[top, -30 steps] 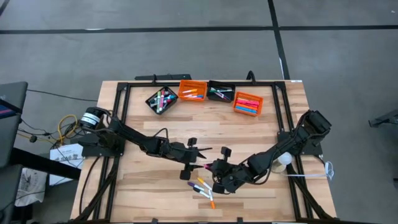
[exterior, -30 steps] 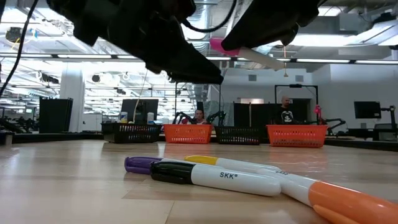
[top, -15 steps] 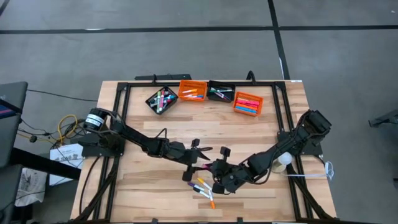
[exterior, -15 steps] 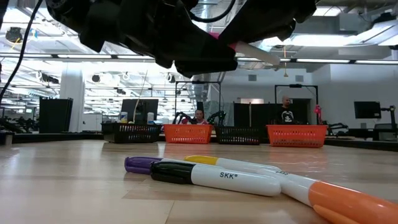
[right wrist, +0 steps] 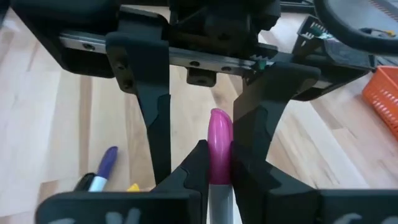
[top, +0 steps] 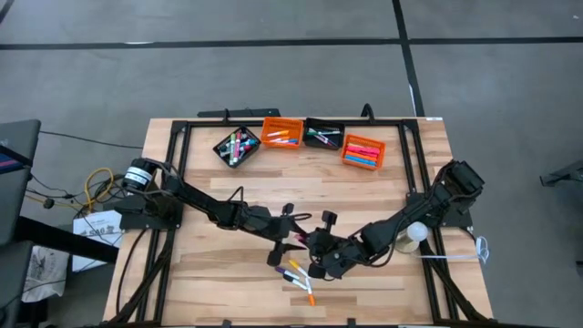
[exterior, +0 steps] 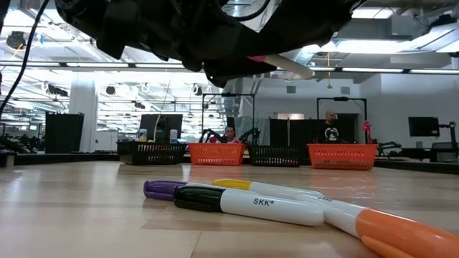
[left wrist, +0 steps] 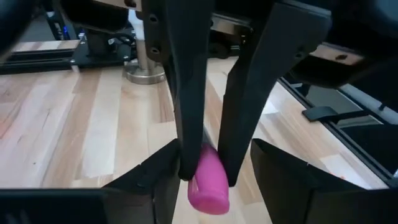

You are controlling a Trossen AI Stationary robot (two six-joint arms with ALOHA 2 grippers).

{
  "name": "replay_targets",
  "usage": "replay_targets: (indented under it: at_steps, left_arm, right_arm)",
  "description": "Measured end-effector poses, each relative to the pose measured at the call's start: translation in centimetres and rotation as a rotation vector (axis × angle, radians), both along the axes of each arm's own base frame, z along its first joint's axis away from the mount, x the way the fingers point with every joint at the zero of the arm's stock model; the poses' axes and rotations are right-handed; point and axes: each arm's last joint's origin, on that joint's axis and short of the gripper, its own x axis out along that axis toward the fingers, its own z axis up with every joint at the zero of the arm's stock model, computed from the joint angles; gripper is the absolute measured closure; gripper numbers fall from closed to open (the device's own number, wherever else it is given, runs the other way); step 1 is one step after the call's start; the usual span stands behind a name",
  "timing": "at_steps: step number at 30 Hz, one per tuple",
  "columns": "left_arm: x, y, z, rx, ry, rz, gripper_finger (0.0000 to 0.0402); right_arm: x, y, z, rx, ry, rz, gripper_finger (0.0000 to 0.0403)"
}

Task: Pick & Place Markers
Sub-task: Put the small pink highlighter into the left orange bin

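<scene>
Over the near middle of the wooden table (top: 209, 273), well short of the bins (top: 314, 137) along the far edge and just beyond the loose markers (top: 296, 273) lying on the boards; reaches in from both sides and meets tip to tip above the wood; grips with the right gripper (right wrist: 217, 171), pinched narrow on the pink marker (right wrist: 219, 140) by its cap, near the pale barrel; carries it clear of the table, with the long axis running along the line between the two wrists and the pink cap (left wrist: 208, 183) pointing straight at the left arm; brackets that cap with the left gripper (left wrist: 216, 155), spread wide, one finger to either side and, as far as shows, touching neither; sits nearer the cap end on the left and nearer the barrel end on the right, so reads as a handover from right to left, not yet made; seems to call for no sideways shift, only a squeeze across the cap, since that end lies centred in the gap; could end in a drop onto the loose markers below if let go on the right before a firm hold on the left.
</scene>
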Motion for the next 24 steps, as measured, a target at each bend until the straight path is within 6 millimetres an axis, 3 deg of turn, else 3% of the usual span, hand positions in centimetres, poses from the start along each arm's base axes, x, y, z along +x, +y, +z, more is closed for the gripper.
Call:
replay_targets:
  at_steps: [8,24]
  left_arm:
    - [0.0,-0.1,0.0,0.000,-0.001,-0.004,0.0211]
    - [0.1,-0.1,0.3,-0.003,-0.039,0.021,0.0211]
  right_arm:
    - [0.3,-0.1,0.3,-0.008,-0.034,0.001,0.0375]
    - [1.1,-0.3,1.1,-0.005,-0.122,0.000,0.0365]
